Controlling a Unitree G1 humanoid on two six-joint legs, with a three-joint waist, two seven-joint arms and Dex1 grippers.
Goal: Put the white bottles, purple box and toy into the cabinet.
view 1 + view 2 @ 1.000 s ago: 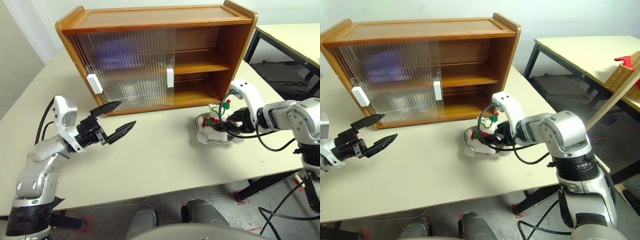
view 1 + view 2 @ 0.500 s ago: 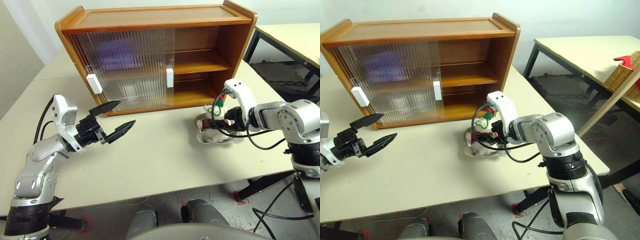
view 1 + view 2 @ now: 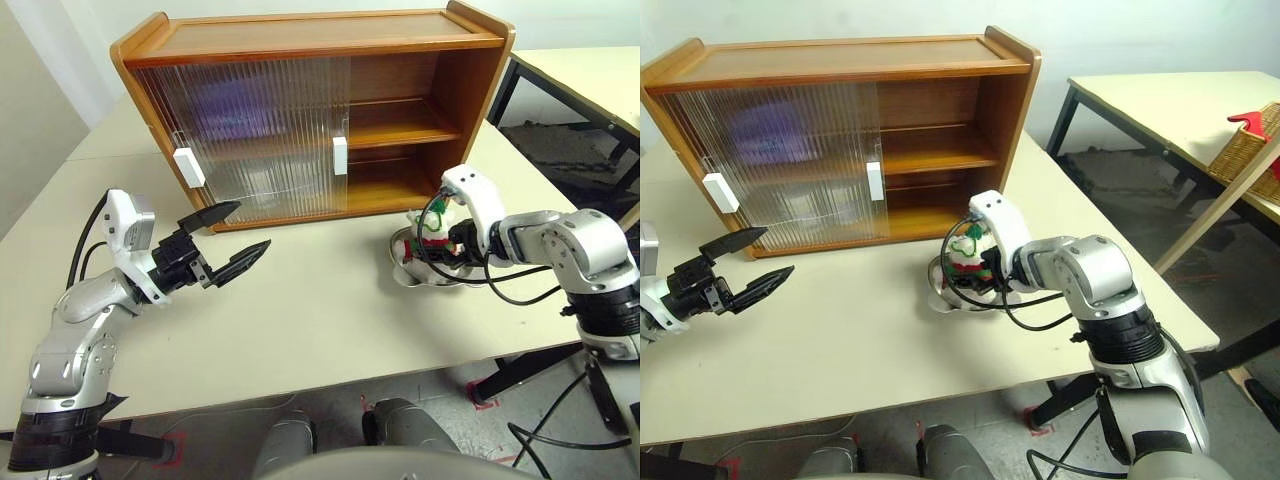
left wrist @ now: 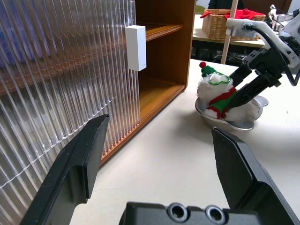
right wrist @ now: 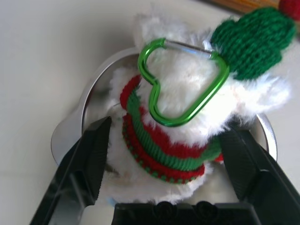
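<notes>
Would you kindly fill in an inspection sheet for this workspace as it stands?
Surface: beige table, toy's dish and cabinet on it.
Job's things: toy sits in a metal dish; cabinet right side open, sliding doors cover the left; purple shape blurred behind the doors.
Clutter: green heart-shaped clip on the toy.
Grippers: left pincer open, apart from everything; right pincer astride the toy, fingers either side, grip not clear.
Cables: black cable looped at the right wrist.
Surroundings: second table, wicker basket.
</notes>
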